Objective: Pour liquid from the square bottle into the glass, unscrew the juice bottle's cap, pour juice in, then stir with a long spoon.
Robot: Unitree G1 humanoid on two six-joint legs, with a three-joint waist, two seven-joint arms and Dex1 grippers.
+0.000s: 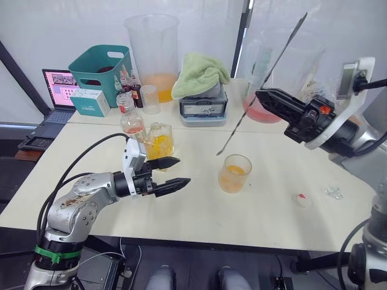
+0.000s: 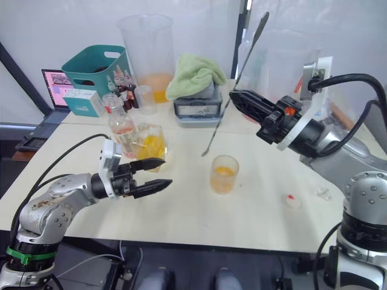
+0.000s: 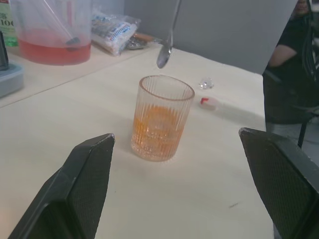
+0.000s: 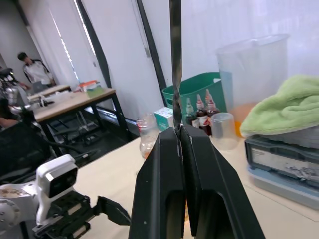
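A pale wooden table (image 1: 199, 211) carries the scene. The right gripper (image 1: 261, 93) pinches the long spoon (image 1: 261, 88) part-way along its thin silver shaft, black fingers closed tight on it; the spoon slants down so its small bowl hangs just above and behind the glass (image 1: 234, 173), not yet in the liquid. The glass, a ribbed clear tumbler about half full of orange liquid, stands toward the table's middle, nearer the front edge than the back. The left gripper (image 1: 172, 172) hovers wide apart and empty near the front left, pointing at the glass. Behind it stand the square bottle (image 1: 158, 142), clear glass with flat sides and yellow-orange liquid, and the juice bottle (image 1: 130, 117), round clear plastic, uncapped, with a little pinkish liquid low down. The cap (image 1: 301, 199), small and red and white, lies toward the front right corner. The likely risk is that the smooth, narrow metal shaft pivots or slips between the fingers, or that the bowl catches the glass rim on the way down. Nothing steadies the light tumbler, so a knock could tip it and spill the drink. A green cloth (image 1: 199, 74), soft and rumpled, sits at the back edge.
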